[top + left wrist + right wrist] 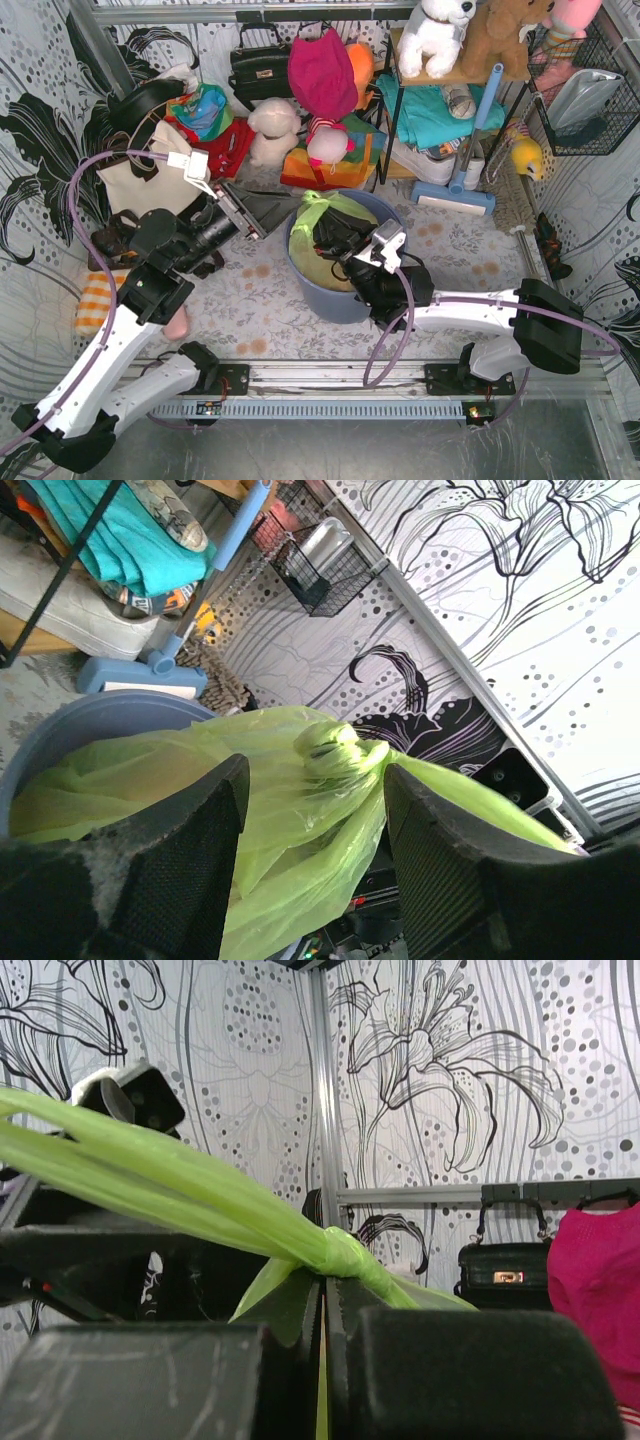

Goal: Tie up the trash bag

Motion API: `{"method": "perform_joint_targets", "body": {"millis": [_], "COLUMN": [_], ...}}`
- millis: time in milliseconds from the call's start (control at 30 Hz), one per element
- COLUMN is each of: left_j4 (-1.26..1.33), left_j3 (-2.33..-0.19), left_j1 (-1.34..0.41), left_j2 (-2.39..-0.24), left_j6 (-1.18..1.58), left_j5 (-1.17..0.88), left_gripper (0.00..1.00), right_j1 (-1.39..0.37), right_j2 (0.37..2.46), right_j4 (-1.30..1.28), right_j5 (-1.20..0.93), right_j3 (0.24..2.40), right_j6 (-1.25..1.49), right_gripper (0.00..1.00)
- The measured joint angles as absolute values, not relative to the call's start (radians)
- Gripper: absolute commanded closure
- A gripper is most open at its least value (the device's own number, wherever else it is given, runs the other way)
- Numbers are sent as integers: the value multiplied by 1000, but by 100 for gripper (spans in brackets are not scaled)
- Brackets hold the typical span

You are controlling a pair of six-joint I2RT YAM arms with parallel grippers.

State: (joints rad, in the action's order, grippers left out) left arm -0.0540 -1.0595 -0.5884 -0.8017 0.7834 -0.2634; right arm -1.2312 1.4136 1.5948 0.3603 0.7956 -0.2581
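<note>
The lime-green trash bag sits in the round bin, its handle strips drawn into a knot over the opening. My left gripper is open. It faces the knot from the bin's left side, with loose bag film hanging between its fingers. In the right wrist view the knot lies just above my right gripper. That gripper is shut on a thin green strip of the bag, over the bin's middle. Two taut strips run left from the knot.
The blue-grey bin stands between the arms. Behind it are a black handbag, plush toys, a shelf with teal cloth and a blue broom. A wire basket hangs on the right wall.
</note>
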Motion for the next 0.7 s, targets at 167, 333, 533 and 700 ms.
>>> {"method": "perform_joint_targets", "body": {"millis": [167,333,533,700], "left_j4": [10,50,102,165], "left_j3": [-1031,-994,-979,-956], "left_j1": [-588,-588,-588,-588], "left_j2": [-827,-840,-852,-867], "left_j6": [839,879,914,947], "left_j5": [-304,-339,-399,-456], "left_gripper": [35,35,37,41], "right_j1": [-1231,-1228,-1228,-1228], "right_j2": [1430,1448,1460,1473], "right_j4": [1594,1595,1597,1595], "right_j5": [357,357,360,360], "right_j3": [832,847,853,855], "right_j6": [-282,-305,-320,-332], "right_gripper": [100,100,100,100]}}
